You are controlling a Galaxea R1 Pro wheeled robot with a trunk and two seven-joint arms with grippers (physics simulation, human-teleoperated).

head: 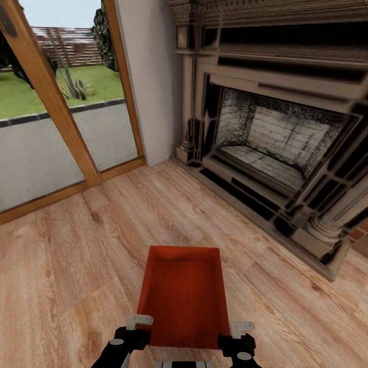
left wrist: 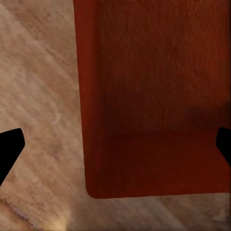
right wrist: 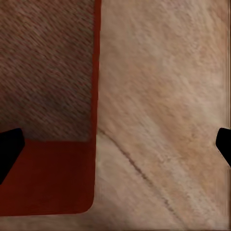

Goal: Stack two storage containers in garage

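Orange bin [head: 184, 299] near edge in view, both end effectors spread wide astride its corners, fireplace [head: 276, 138] ahead, glass door [head: 51, 102] left.

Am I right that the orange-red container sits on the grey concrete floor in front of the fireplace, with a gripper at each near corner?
Not quite. The container sits on light wood-plank flooring, not grey concrete, as the head view shows. The rest holds: the fireplace is ahead, with the left gripper and right gripper at its near corners.

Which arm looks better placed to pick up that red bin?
Neither alone: the left gripper and right gripper flank the bin at its near corners, both open, so probably both lift together.
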